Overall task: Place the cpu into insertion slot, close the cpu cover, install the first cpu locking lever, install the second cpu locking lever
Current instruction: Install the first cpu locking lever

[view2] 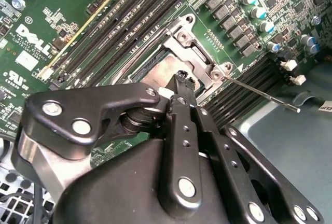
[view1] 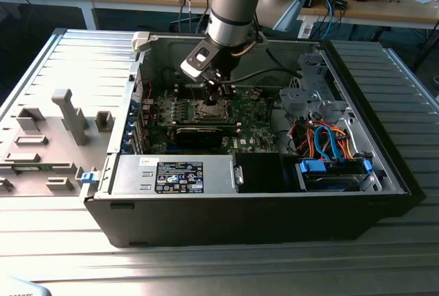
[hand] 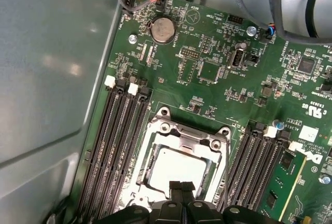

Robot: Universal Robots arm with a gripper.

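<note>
Your claw is hovering with its two fingers pressed together - closed, and holding nothing that you can see - at the edge of the socket, in the middle part of the motherboard. The cpu is lying flat in the socket, its pale top showing through the square opening of the cpu cover lying down around it. In the second wrist view a thin locking lever is sticking out from one socket corner - across the dark memory slots. In the exterior view the arm is reaching into the open computer case.
</note>
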